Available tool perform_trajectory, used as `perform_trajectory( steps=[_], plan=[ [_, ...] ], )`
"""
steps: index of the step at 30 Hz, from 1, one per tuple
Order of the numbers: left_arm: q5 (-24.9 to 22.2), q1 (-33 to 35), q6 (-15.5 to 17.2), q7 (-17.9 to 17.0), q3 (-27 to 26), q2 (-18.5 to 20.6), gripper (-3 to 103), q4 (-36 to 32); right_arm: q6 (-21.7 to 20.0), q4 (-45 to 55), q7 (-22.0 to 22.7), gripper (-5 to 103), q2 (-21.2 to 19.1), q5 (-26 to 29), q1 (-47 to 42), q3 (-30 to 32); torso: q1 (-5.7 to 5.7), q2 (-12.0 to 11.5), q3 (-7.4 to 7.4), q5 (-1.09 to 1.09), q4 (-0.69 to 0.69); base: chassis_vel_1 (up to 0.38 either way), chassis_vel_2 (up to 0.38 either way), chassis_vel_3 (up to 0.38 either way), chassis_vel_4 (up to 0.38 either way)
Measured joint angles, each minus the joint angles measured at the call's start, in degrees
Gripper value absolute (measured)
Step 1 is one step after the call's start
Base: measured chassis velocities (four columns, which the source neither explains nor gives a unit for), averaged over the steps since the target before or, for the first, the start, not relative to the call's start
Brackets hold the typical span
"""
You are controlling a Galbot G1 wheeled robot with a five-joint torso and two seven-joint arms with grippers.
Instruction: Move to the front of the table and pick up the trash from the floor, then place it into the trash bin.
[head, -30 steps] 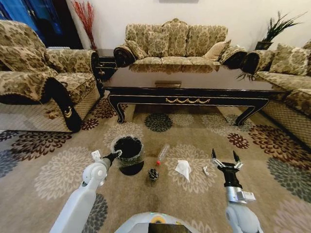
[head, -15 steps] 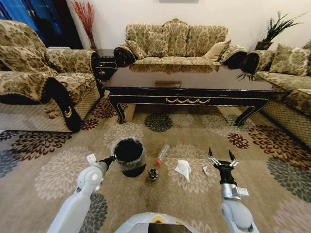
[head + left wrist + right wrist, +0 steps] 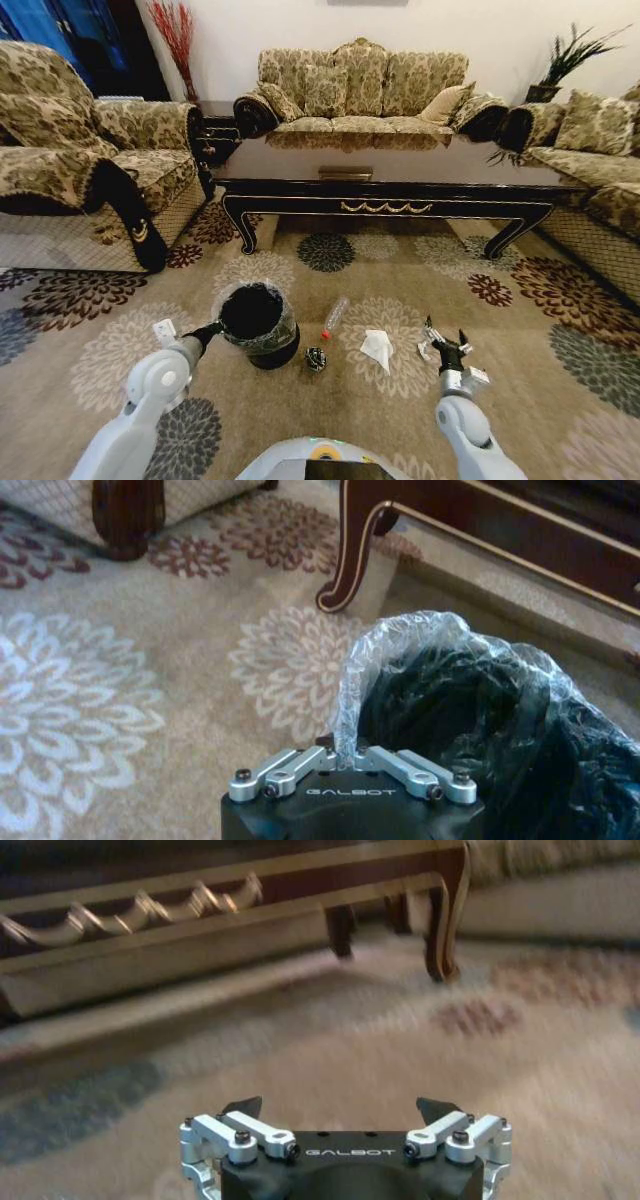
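Note:
The trash bin (image 3: 262,335), black with a clear bag over its rim, stands on the carpet left of centre. My left gripper (image 3: 213,329) is shut on the bag at the bin's rim (image 3: 349,727). The trash lies to the bin's right: a clear bottle (image 3: 334,316) with a red cap, a tiny dark ball (image 3: 316,358) and a white paper wad (image 3: 377,348). My right gripper (image 3: 445,342) hangs open just right of the wad, nothing between its fingers (image 3: 243,1106). The dark-wood table (image 3: 390,190) stands beyond.
Patterned sofas surround the carpet on the left (image 3: 70,160), back (image 3: 365,95) and right (image 3: 590,150). A small white scrap (image 3: 423,351) lies by the right gripper. The table's curved leg (image 3: 352,555) is close behind the bin. Its gold-trimmed apron (image 3: 130,907) faces the right wrist.
My left arm has drawn back to the left, and the bin has shifted and tipped with it. My right gripper has moved left and closer in, toward the paper wad.

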Motion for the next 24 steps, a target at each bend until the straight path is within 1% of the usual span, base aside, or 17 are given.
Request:
perform_trajectory(
  steps=[2, 3, 4, 5, 7, 8, 10, 11, 13, 14, 18, 24],
  plan=[
    [-0.39, 0.27, 0.00, -0.37, -0.46, 0.75, 4, -1.20, -3.60, -0.83, 2.14, 100, 0.44, 6.84, 0.41, -0.38, 0.00, 0.00, 0.00, -0.01, -0.02, 0.000, 0.000, 0.000, 0.000],
    [-0.46, 0.38, 0.00, -0.43, -0.59, 0.86, 4, -1.44, -4.41, -0.97, 2.63, 100, 0.57, 8.32, 0.50, -0.43, 0.00, 0.00, 0.00, -0.01, -0.04, 0.000, 0.000, 0.000, 0.000],
    [-0.46, 0.38, 0.00, -0.43, -0.59, 0.86, 4, -1.44, -4.41, -0.97, 2.63, 100, 0.57, 8.32, 0.50, -0.43, 0.00, 0.00, 0.00, -0.01, -0.04, 0.000, 0.000, 0.000, 0.000],
    [-0.52, 0.66, 0.00, -0.51, -0.90, 0.94, 4, -1.84, -5.56, -1.42, 3.33, 100, 0.77, 10.52, 0.83, -0.58, 0.00, 0.00, 0.00, -0.01, -0.05, 0.000, 0.000, 0.000, 0.000],
    [-0.58, 1.87, 0.00, -0.75, -2.25, 0.81, 4, -3.11, -8.36, -2.68, 5.44, 100, 1.25, 16.55, 2.27, -1.18, 0.00, 0.00, 0.00, -0.01, -0.01, 0.000, 0.000, 0.000, 0.000],
    [-0.58, 1.87, 0.00, -0.75, -2.25, 0.81, 4, -3.11, -8.36, -2.68, 5.44, 100, 1.25, 16.55, 2.27, -1.18, 0.00, 0.00, 0.00, -0.01, -0.01, 0.000, 0.000, 0.000, 0.000],
    [-0.58, 3.03, 0.01, -0.92, -3.21, 0.45, 4, -4.34, -10.56, -3.90, 8.60, 100, 2.08, 22.87, 4.36, -1.45, 0.00, 0.00, 0.00, -0.01, 0.01, 0.000, 0.000, 0.000, 0.000],
    [-0.58, 3.03, 0.01, -0.92, -3.21, 0.45, 4, -4.34, -10.56, -3.90, 8.60, 100, 2.08, 22.87, 4.36, -1.45, 0.00, 0.00, 0.00, -0.01, 0.01, 0.000, 0.000, 0.000, 0.000],
    [-0.48, 3.93, 0.01, -0.95, -3.76, 0.19, 4, -5.22, -10.93, -5.55, 10.60, 100, 3.04, 26.76, 6.62, -1.36, 0.00, 0.00, 0.00, 0.00, 0.00, 0.000, 0.000, 0.000, 0.000],
    [-0.41, 4.30, 0.01, -0.95, -3.94, 0.11, 4, -5.50, -10.95, -6.20, 11.27, 100, 3.41, 27.81, 7.55, -1.19, 0.00, 0.00, 0.00, 0.00, 0.00, 0.000, 0.000, 0.000, 0.000],
    [0.01, 5.18, 0.00, -0.95, -4.28, 0.01, 4, -5.89, -10.87, -8.39, 12.36, 100, 4.13, 29.15, 10.20, -0.43, 0.00, 0.00, 0.00, 0.00, -0.01, 0.000, 0.000, 0.000, 0.000],
    [0.64, 5.57, 0.01, -0.96, -4.33, 0.16, 4, -5.86, -10.49, -11.19, 12.52, 100, 4.35, 29.42, 12.90, 0.10, 0.00, 0.00, 0.00, 0.00, -0.02, 0.000, 0.000, 0.000, 0.000]
  ],
)
